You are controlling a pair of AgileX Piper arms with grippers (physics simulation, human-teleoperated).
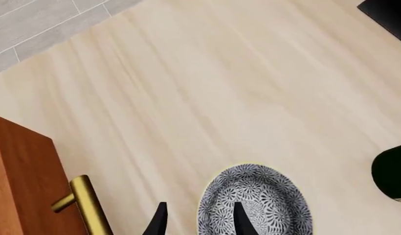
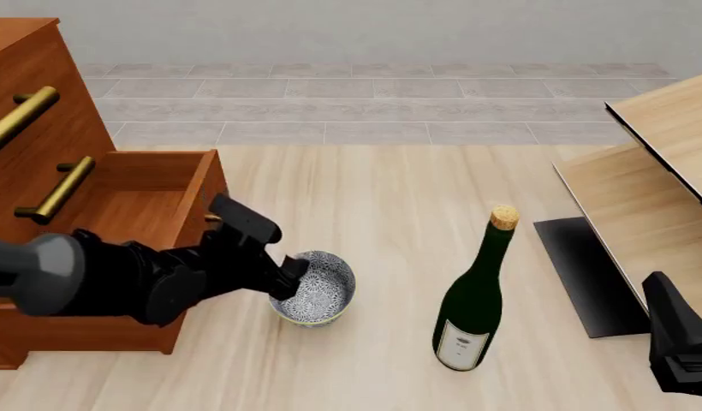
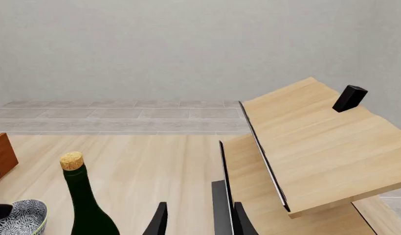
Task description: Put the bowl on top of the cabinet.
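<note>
The bowl (image 2: 313,288) sits upright on the pale wood floor surface, just beside the front of the cabinet (image 2: 54,197), whose lower drawer (image 2: 145,197) stands pulled out. A wine bottle (image 2: 477,300) stands well apart from it, on the right-arm side.

The left gripper (image 1: 199,220) is at the bowl's near rim. In the left wrist view one fingertip is over the patterned inside, the other is outside the wall, and the jaws are spread with a gap between them. Whether the pads touch the wall, the pictures do not show. It reads as straddling the rim, not yet pinching.

The right gripper (image 3: 197,220) hangs idle near the pale light-wood unit (image 3: 311,142), fingers apart, holding nothing.

Handling judgement:
- Ceramic, so rigid with no give. It is probably light enough for one arm.
- The glaze is likely slick, so a thin rim pinch can let it rotate or slip out.
- It is brittle and a drop from cabinet-top height risks a chip.
- Best hold is the rim wall, one finger inside and one outside, seated deep and closed firmly before the lift.
- The bowl should stay level on the way up and clear the open drawer and brass handles (image 2: 20,120).

Writing: the bottle carries a pale label (image 2: 456,344), too small to read. No other brands or text are visible.
</note>
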